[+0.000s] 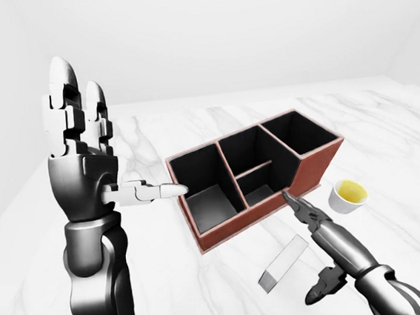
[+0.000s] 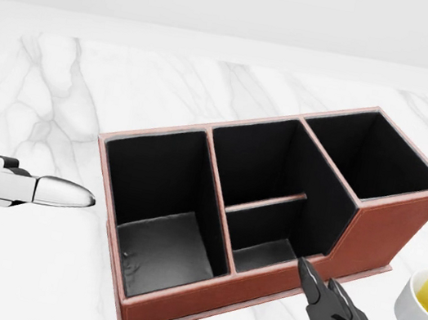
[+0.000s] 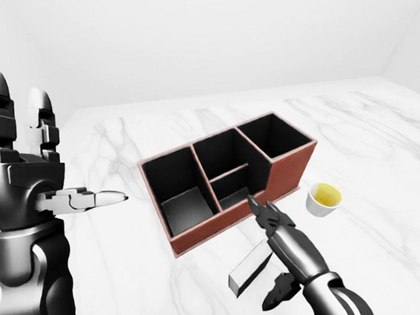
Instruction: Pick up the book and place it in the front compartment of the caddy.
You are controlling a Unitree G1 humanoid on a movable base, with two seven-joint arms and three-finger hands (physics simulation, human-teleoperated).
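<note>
The book [image 1: 284, 265] is a pale grey slab lying flat on the marble table [image 1: 387, 140], just below the caddy in the left-eye view. The caddy [image 1: 319, 165] is a brown box with black insides: one large bay at its left, a middle bay split in two, one bay at its right. My right hand [image 1: 310, 226] is open, its fingers [image 2: 321, 297] stretched toward the caddy's low wall, just right of and above the book's upper end. My left hand [image 1: 94, 150] stands upright and open left of the caddy, thumb [image 2: 59, 194] pointing at it. Neither hand holds anything.
A small white cup [image 1: 347, 194] with yellow liquid stands on the table to the right of the caddy's lower right corner, near my right hand. The marble top stretches wide on all sides; a plain pale wall rises behind it.
</note>
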